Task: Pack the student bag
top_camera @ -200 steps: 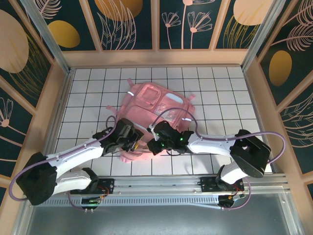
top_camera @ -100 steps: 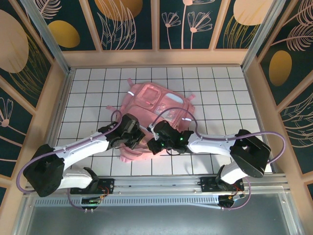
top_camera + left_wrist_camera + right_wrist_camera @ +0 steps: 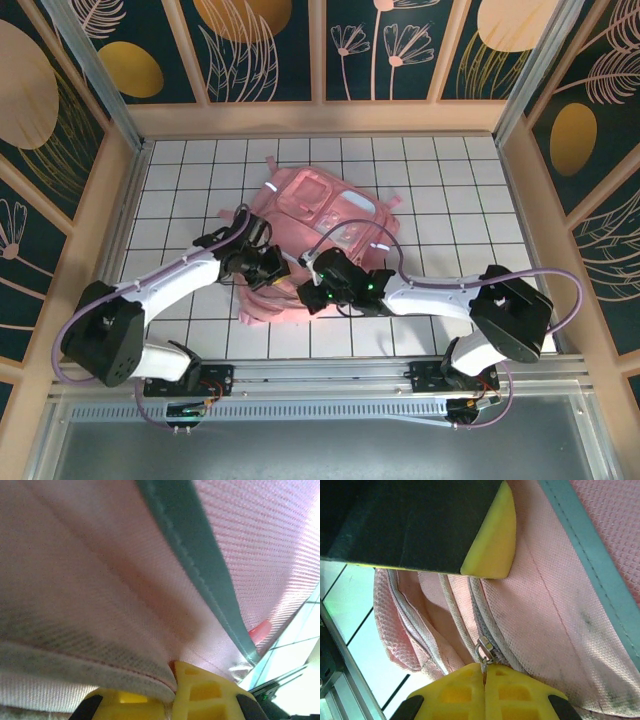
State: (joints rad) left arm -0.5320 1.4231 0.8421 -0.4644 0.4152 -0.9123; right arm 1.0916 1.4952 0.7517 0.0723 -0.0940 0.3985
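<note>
Left gripper [image 3: 274,271] shifted farther, student bag [image 3: 325,205] diagonal

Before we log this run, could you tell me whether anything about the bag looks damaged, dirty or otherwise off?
The student bag has dark smudges on its pink fabric, beside the zipper pull in the right wrist view; it looks soiled, not torn. Nothing else stands out.

I am working in a lab test cell: the table [image 3: 180,170] has a white grid top, printed leaf panels [image 3: 270,50] wall it in, and the left arm [image 3: 170,285] and right arm [image 3: 440,297] are bolted on a metal rail [image 3: 320,372].
</note>
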